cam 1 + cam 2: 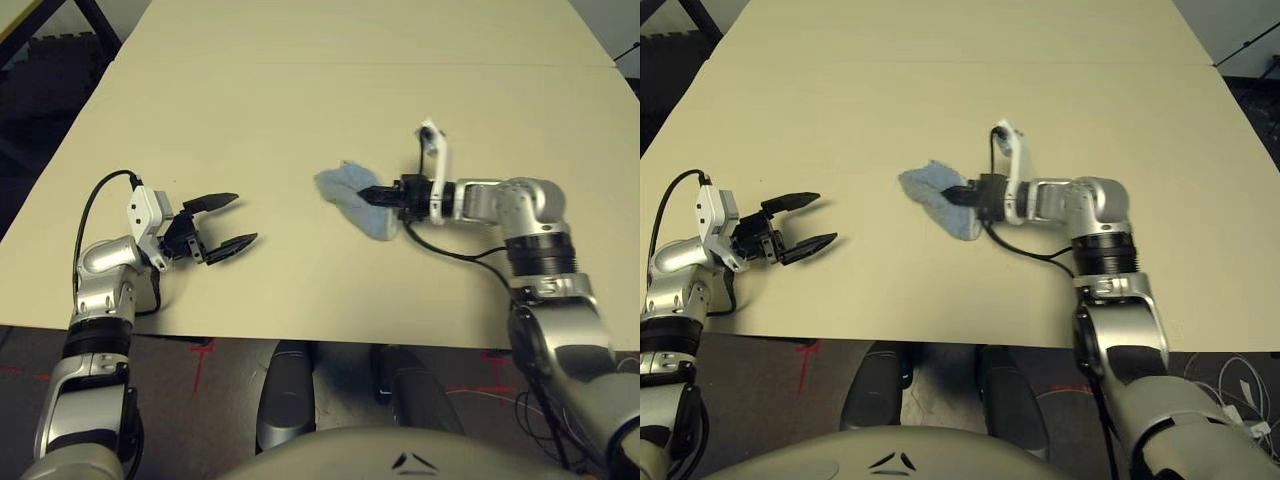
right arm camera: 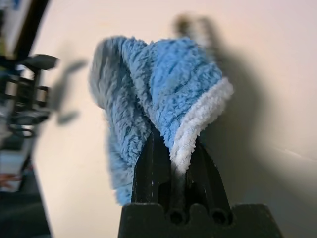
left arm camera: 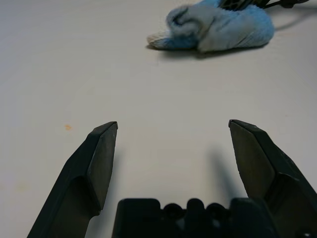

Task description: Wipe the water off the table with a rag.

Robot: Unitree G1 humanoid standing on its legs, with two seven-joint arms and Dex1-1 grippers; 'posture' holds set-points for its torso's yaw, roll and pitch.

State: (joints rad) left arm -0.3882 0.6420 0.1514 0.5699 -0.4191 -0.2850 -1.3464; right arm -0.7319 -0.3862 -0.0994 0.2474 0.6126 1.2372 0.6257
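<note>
The right gripper (image 1: 372, 196) has its fingers closed on the rag (image 1: 350, 196), which lies bunched on the bench (image 1: 300, 100) near the middle. The left gripper (image 1: 225, 223) hovers at the near left with its fingers wide apart and empty. One small orange stain is visible on the bench just beside the left fingers

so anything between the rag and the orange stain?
Nothing visible. The right end effector is shut on the rag, and bare table lies between it and the small orange stain near the open left end effector.
</note>
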